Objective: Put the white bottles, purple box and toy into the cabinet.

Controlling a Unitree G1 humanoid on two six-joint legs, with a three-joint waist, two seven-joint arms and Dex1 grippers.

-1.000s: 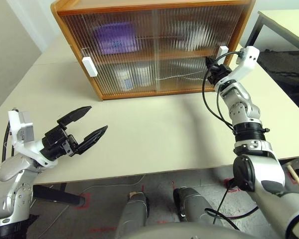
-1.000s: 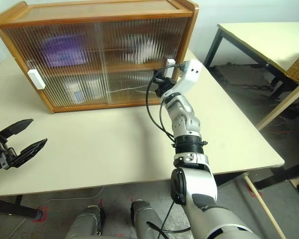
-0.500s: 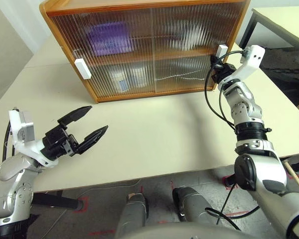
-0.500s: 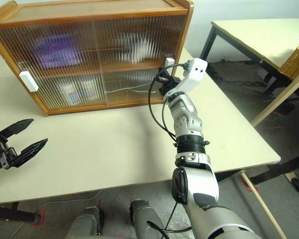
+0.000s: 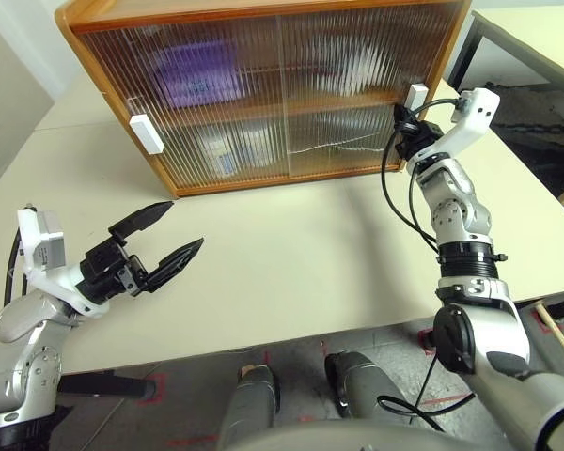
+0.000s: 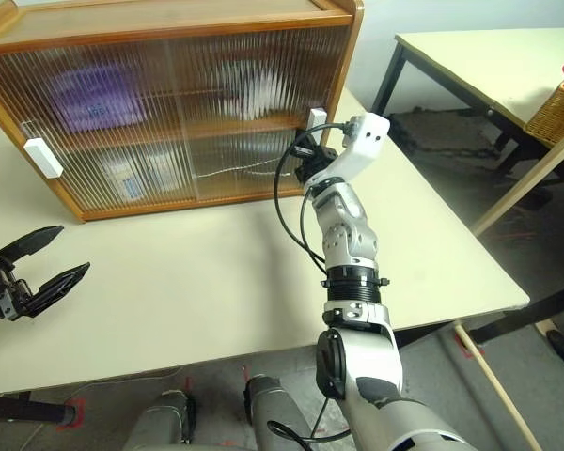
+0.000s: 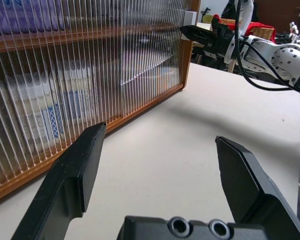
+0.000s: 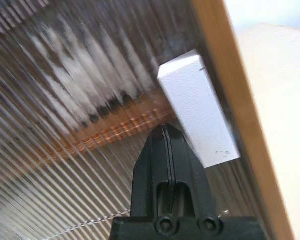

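Wooden cabinet [image 5: 263,89] sits at 12 o'clock on the table [image 5: 291,254], doors shut, with the purple box [image 5: 195,77] blurry inside at 11 o'clock. Right end effector [image 5: 401,120], pinched shut and empty, sits by the white handle [image 5: 416,95] at 2 o'clock. Left end effector [image 5: 174,235] hangs wide open and empty at 8 o'clock.

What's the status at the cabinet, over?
Left gripper open, idle over table. Right gripper shut beside right handle. Cabinet doors closed, purple box inside.

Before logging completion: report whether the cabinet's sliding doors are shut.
Shut: the ribbed doors span the whole cabinet front, no gap showing.
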